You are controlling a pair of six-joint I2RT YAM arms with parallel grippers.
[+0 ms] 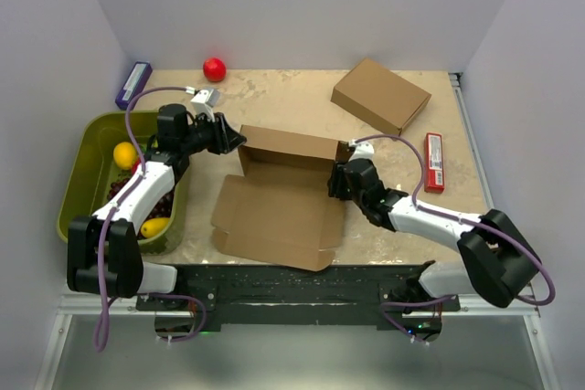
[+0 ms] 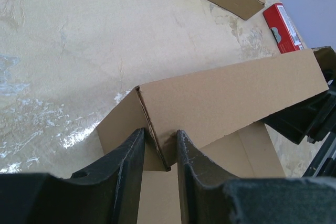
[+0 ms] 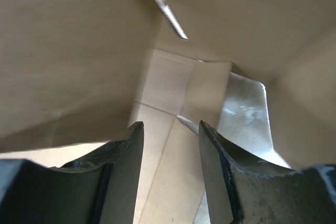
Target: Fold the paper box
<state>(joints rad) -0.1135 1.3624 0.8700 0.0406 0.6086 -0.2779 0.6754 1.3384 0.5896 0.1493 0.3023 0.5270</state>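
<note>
Currently raising the walls of the paper box [image 1: 274, 212], by the look of it. Sitting mid-table between the two arms, rear wall standing upright, wide front panel lying flat toward the near edge. Left gripper [image 1: 238, 138] pinching the rear left corner, jaws narrow, folded corner flap running down between the fingers [image 2: 131, 156]. Right gripper [image 1: 336, 177] sitting at the right end of the rear wall, nose tucked in among the cardboard. Jaws standing partway apart, thin flap edge showing just beyond the tips.

Doing this step well, as a judgement:
- Bracing the left corner steady while turning the right side flap inward along its crease, square to the rear wall.
- Pressing near the crease rather than mid-panel, avoiding a buckle.
- Watching the base, likely sliding on the smooth table [image 1: 274, 98] under any sideways push.

Hard to make out:
- Right jaws clamping the flap or merely straddling it: cannot tell, close view blurred and filled with brown card.
- Right rear corner hiding under the gripper from above.
- Left side flap cutting off below the fingers.
- Front tabs lying flat, slots not readable.
</note>
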